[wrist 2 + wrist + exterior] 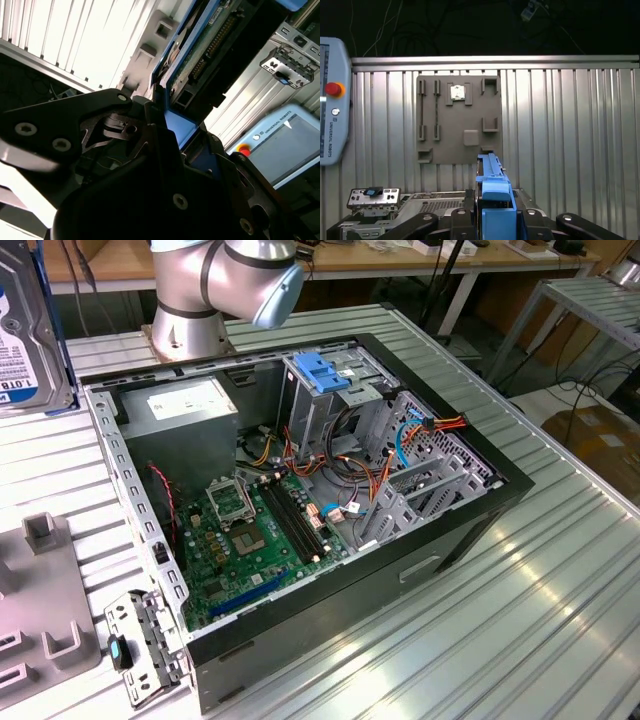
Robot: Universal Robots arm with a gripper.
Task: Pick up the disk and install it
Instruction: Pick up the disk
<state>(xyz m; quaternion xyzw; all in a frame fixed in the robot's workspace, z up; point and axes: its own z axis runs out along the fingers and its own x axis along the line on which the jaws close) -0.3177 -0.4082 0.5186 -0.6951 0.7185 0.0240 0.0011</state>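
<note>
End effector [492, 220] noted closed on the disk [490, 175], which is clamped edge-up at its blue rail end in both wrist views. In the exterior view the disk is held aloft at about ten o'clock from the open computer case [300, 500], well apart from the drive cage [325, 375]. Risk judged: a tilted disk could be jammed at the cage mouth, or loose cables [370, 455] snagged.

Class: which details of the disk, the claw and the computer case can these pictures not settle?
- The disk, exterior view: cut off by the picture's left edge.
- The claw, first wrist view: the disk it grips hides where the pads touch.
- The drive cage, exterior view: its blue top covers the bay inside.
</note>
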